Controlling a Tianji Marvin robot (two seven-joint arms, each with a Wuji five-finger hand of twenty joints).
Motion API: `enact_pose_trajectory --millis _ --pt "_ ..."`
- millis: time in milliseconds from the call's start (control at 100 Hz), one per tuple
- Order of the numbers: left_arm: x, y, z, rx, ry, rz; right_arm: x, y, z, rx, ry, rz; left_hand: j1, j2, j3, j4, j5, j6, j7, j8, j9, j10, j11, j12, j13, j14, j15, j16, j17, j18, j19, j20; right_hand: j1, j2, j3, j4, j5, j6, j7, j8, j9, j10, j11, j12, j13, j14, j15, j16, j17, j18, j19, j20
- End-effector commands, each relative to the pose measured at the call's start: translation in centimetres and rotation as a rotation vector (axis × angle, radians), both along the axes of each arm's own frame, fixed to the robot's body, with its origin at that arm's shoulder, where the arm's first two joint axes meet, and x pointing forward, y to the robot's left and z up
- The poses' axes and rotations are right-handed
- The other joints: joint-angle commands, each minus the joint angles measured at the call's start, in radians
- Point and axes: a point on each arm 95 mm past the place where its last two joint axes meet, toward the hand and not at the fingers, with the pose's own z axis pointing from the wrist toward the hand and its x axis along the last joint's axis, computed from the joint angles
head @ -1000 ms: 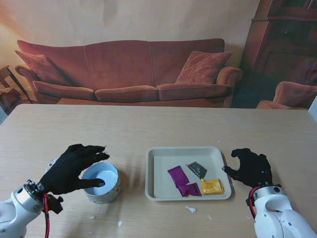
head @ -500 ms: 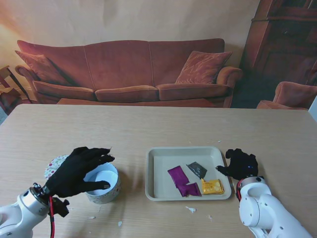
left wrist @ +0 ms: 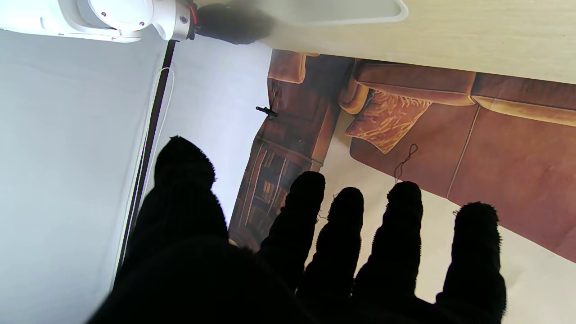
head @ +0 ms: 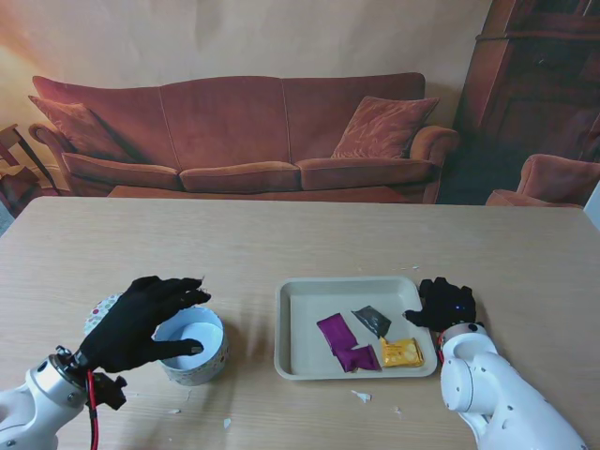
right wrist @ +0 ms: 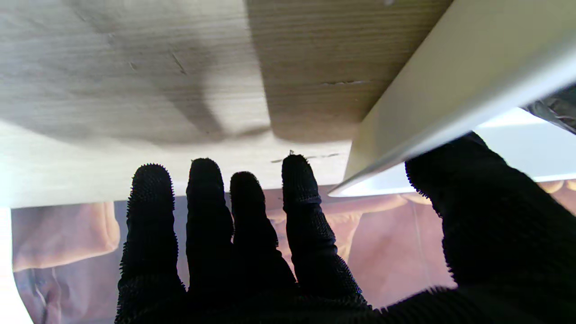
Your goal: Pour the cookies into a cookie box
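The round white cookie box (head: 199, 349) stands open on the table, nearer my left side. My left hand (head: 141, 323) hovers over its left rim, fingers spread in the left wrist view (left wrist: 292, 270), holding nothing. The beige tray (head: 305, 309) holds two purple packets (head: 342, 343), a dark grey packet (head: 372, 322) and a yellow packet (head: 401, 352). My right hand (head: 441, 305) is at the tray's right edge. In the right wrist view the thumb of that hand (right wrist: 270, 252) reaches over the tray rim (right wrist: 427, 121) while the fingers stay outside, not closed.
The box's patterned lid (head: 97, 314) lies on the table left of the box, partly hidden by my left hand. Small white scraps (head: 361, 396) lie near the table's front edge. A sofa (head: 244, 131) stands beyond the far edge.
My right hand has slid left to the tray's right rim, its thumb now over the edge. The left hand has shifted only slightly over the box.
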Motion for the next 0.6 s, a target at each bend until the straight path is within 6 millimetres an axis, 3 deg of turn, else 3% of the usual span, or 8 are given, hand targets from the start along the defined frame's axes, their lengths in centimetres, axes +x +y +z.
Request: enact_pose_trajectory --millis 0,260,590 --pt "-0.2 -0.2 -0.1 0.007 0.009 -0.009 -0.4 0.0 -0.8 0.029 0.028 -0.026 0.026 0.006 -0.004 0.000 0.009 -0.013 0.005 -0.013 0.010 0.000 -0.008 -0.007 0.017 0.001 -0.004 -0.004 0.000 0.019 0.012 -0.010 0.006 -0.021 0.030 0.006 -0.009 0.003 0.042 0.011 0.009 -0.005 0.019 0.008 0.015 -0.007 0.019 0.013 -0.004 -0.007 0.021 0.010" --pt "0.0 -0.3 -0.4 -0.006 0.026 -0.006 -0.5 -0.1 -1.6 0.037 0.063 -0.033 0.029 0.008 -0.004 -0.001 0.019 -0.016 0.009 -0.012 0.013 0.000 -0.010 -0.007 0.016 0.002 -0.004 -0.004 -0.002 0.020 0.011 -0.013 0.009 -0.055 0.052 0.001 0.002 -0.010 0.078 0.033 0.016 -0.007 0.022 0.009 0.013 -0.009 0.023 0.015 -0.012 -0.009 0.023 0.003" --pt "0.0 0.0 -0.4 -0.013 0.020 0.008 0.2 1.0 -3.6 0.017 0.123 -0.033 0.034 0.008 -0.004 -0.001 0.028 -0.019 0.012 -0.013 0.021 0.001 -0.009 -0.007 0.027 0.007 0.001 -0.002 0.001 0.022 0.014 -0.014 0.047 -0.167 0.161 -0.014 0.078 -0.111 0.361 0.313 0.044 0.011 0.051 0.021 0.056 -0.002 0.045 0.024 0.022 -0.011 0.058 -0.014"
